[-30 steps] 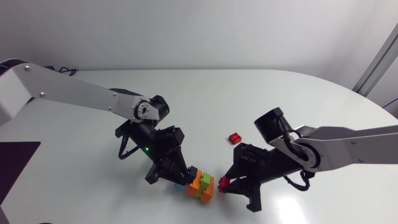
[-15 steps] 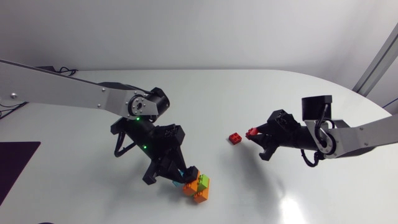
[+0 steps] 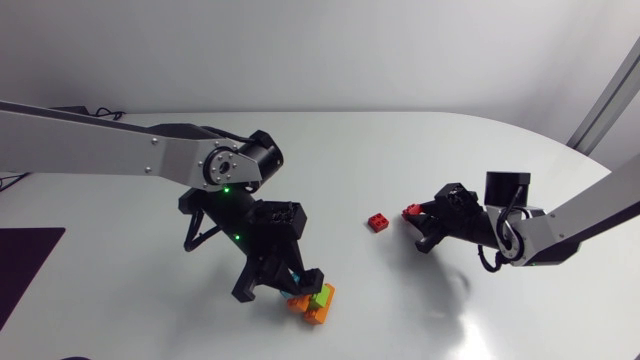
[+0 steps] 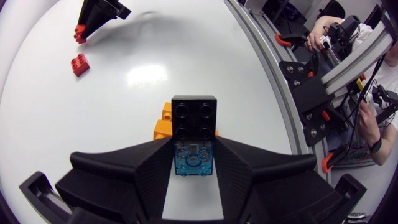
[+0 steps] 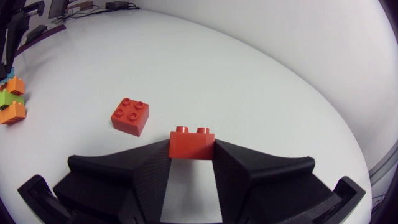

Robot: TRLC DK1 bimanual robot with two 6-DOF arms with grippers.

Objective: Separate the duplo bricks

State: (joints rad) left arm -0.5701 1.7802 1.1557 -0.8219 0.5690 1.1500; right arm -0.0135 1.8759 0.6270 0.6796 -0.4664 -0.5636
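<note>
Left gripper (image 4: 193, 150) clasps stack (image 4: 194, 115), right gripper (image 5: 191, 149) brick (image 5: 191, 139)

White rounded table (image 3: 400, 150) with a dark purple mat (image 3: 25, 270) at its left edge

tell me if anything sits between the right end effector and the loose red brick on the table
Nothing visible does. The right end effector is shut on the held red brick, and only bare table lies between that and the loose red brick just ahead of it.
</note>
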